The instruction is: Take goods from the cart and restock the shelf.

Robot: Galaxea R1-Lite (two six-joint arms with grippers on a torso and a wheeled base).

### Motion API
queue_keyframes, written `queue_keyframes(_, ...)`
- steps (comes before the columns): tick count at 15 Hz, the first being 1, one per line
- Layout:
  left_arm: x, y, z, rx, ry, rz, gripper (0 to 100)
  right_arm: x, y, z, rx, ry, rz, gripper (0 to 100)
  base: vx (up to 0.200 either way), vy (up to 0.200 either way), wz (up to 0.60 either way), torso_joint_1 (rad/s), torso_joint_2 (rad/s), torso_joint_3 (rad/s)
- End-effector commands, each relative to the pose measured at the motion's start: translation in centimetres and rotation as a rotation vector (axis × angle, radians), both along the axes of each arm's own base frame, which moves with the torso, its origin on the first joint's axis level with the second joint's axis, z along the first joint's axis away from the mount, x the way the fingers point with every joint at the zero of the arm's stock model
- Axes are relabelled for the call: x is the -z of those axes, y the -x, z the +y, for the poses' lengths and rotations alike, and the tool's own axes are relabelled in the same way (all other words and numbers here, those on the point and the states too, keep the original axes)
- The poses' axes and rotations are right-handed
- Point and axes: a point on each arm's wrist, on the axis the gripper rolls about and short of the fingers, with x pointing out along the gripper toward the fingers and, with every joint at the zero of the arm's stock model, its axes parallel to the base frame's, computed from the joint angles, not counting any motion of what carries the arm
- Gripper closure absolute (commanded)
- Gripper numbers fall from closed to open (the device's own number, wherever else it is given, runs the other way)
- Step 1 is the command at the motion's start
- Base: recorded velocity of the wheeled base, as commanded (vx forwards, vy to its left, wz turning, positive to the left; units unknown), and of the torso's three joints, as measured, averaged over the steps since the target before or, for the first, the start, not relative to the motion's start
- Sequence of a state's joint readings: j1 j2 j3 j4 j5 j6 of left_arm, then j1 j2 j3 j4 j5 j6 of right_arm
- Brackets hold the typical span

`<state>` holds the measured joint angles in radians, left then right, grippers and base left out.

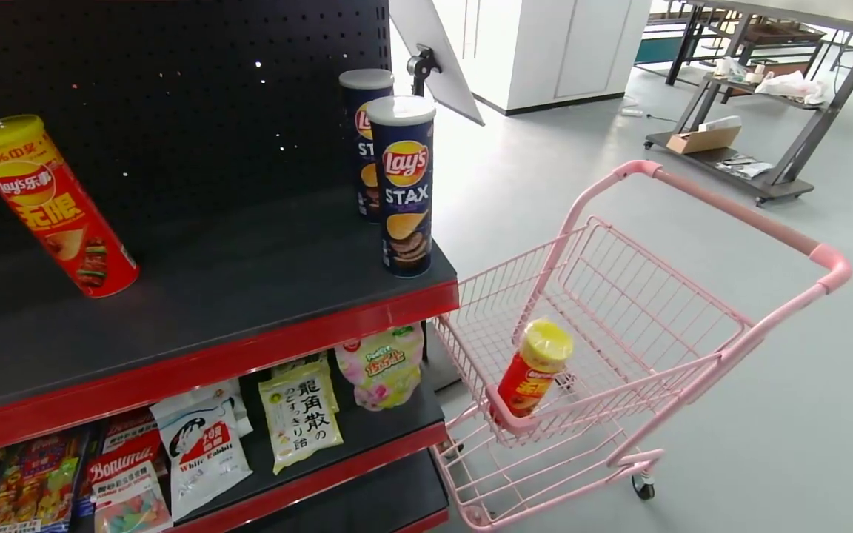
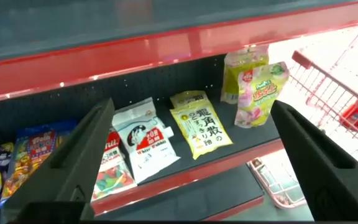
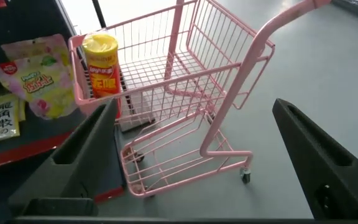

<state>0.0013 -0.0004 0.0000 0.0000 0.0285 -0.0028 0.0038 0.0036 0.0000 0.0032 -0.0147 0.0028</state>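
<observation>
The left end effector [image 2: 192, 106] has its fingers spread wide with nothing between them. It faces the lower tier of the shelf [image 1: 249, 296], where the bags [image 1: 300, 418] lie in a row. The right end effector [image 3: 194, 106] is just as wide open and just as empty. It hangs over the floor beside the cart [image 1: 737, 215], looking down into the basket.

In that basket there is one can [image 1: 534, 374], red with a yellow lid. It sits in the corner nearest the shelf, touching the wire wall. I can see no other goods in the cart from here, on either the basket level or the rack below it.

Up on the top tier a shelf can [image 1: 49, 207] of the same red sort stands towards the left. Two blue cans [image 1: 402, 185] stand at the right end, one just behind the other, close to the red edge. Between the red one and the blue pair the board is bare.

By my reckoning the job is mostly done, with three cans up and one to go. What is left is the whole last round: grip the can, lift it clear of the wire, and carry it across to that bare stretch. The right arm looks the better placed for it, being nearer the cart.
</observation>
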Motion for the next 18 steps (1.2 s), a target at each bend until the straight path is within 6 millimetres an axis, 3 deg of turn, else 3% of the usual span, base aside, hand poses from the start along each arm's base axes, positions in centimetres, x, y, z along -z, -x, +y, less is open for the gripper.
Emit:
queue_keyframes(1,0.00,0.00,0.00,-0.001,0.000,0.000,0,0.00,0.00,0.00,0.000,0.001,-0.001,0,0.000,0.000,0.00,-0.129,0.38,0.237)
queue_keyframes(14,0.00,0.00,0.00,-0.002,0.000,0.000,0,0.00,0.00,0.00,0.000,0.003,-0.001,0,0.000,0.000,0.00,-0.157,0.51,0.348)
queue_keyframes(18,0.00,0.00,0.00,-0.001,0.000,0.000,0,-0.04,0.02,0.00,0.000,0.010,-0.002,0,0.000,0.000,0.00,-0.034,0.15,0.115)
